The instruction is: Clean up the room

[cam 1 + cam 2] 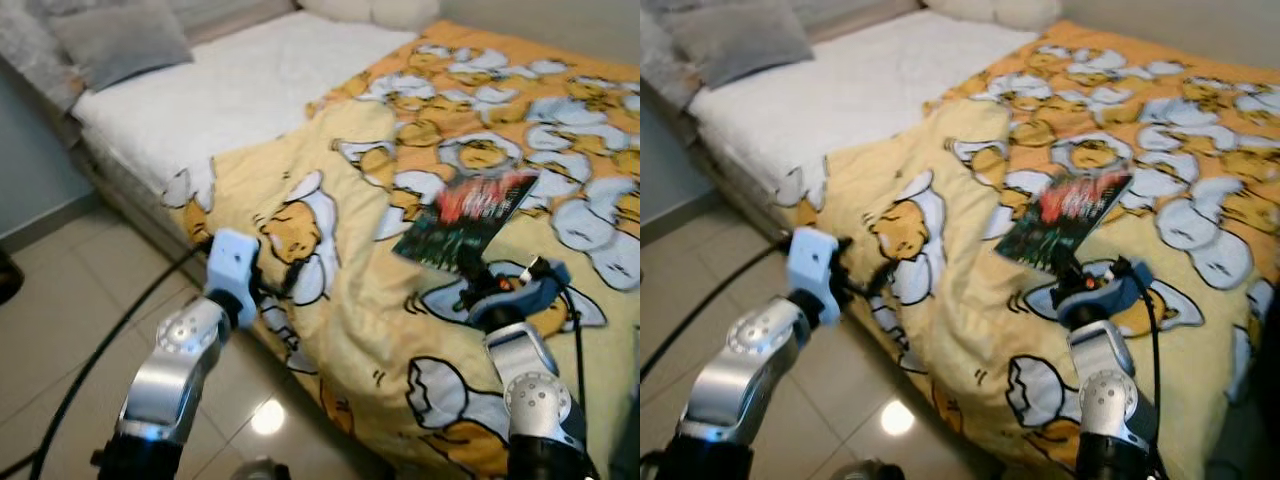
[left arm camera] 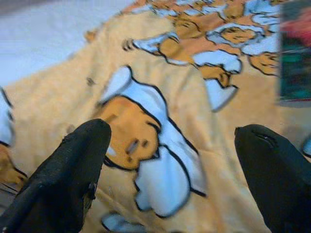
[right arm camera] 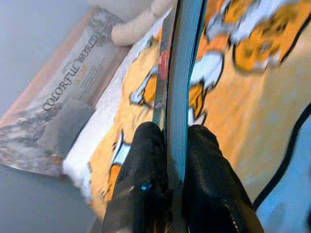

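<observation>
1. Right wrist view shows the right end effector [image 3: 175, 160] pinching the near edge of a thin book [image 3: 182, 73] between its two black fingers [image 3: 146, 165].
2. From the head views, that book [image 1: 468, 218] is lifted at its near edge, just above the yellow duck blanket [image 1: 350, 330] on the bed [image 1: 240, 90].
3. The left end effector [image 2: 170, 170] is spread wide with nothing in it, and it hangs by the blanket where it drapes over the bed's side.
4. The grip is only on a thin edge, so the book could slip out or flop down if the arm moves fast.
5. Farther back are the bare white mattress and a grey pillow [image 1: 120, 40] near the wall.
6. A black cable [image 1: 110, 340] hangs beside the left arm, and it could catch on something.
</observation>
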